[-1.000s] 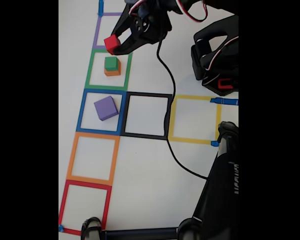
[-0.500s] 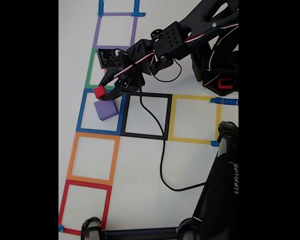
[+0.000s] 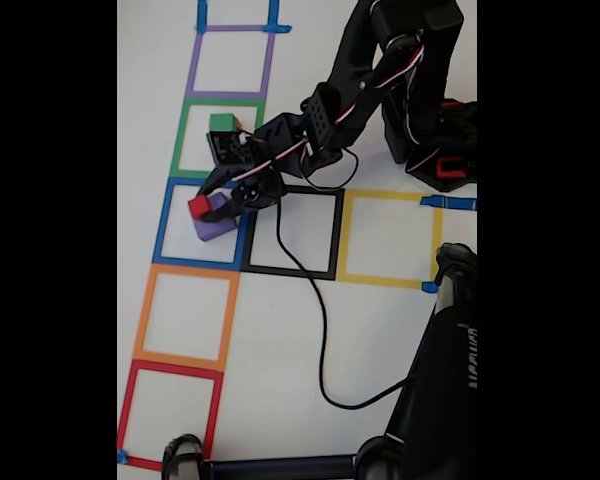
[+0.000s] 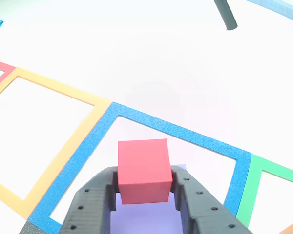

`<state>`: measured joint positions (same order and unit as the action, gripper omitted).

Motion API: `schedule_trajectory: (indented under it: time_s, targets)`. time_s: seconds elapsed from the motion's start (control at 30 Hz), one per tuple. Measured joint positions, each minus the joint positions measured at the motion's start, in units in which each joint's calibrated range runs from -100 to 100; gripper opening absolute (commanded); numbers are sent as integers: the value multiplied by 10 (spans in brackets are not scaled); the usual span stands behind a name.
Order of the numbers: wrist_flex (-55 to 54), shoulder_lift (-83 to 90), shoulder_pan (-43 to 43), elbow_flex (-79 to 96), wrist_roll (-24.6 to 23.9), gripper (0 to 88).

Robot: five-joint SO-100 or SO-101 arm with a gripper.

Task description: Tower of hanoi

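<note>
Black two-finger gripper [image 3: 202, 203] is pinching the small plain red cube [image 3: 199, 207]; in the other view both black fingers [image 4: 95, 202] press against the cube's [image 4: 143, 170] left and right faces. Directly under the gripper sits the larger plain purple cube [image 3: 218, 224], inside the blue tape square outline [image 3: 163, 222]. Whether red touches purple I cannot tell; in the other view the purple top [image 4: 151, 219] shows right below the red cube.

Behind the gripper, just beyond its camera board, the small plain green cube [image 3: 221, 123] sits in the green tape square outline [image 3: 183, 135]. In the other view a corner of the orange cube [image 4: 292, 229] shows at the gripper's right. A black cable [image 3: 320, 310] trails from the arm across the white table [image 3: 280, 340].
</note>
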<state>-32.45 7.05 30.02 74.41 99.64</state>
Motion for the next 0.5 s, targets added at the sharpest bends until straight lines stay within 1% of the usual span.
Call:
schedule_trajectory:
  time_s: [0.5]
  targets:
    - [-52, -88, -6, -19, 0, 10]
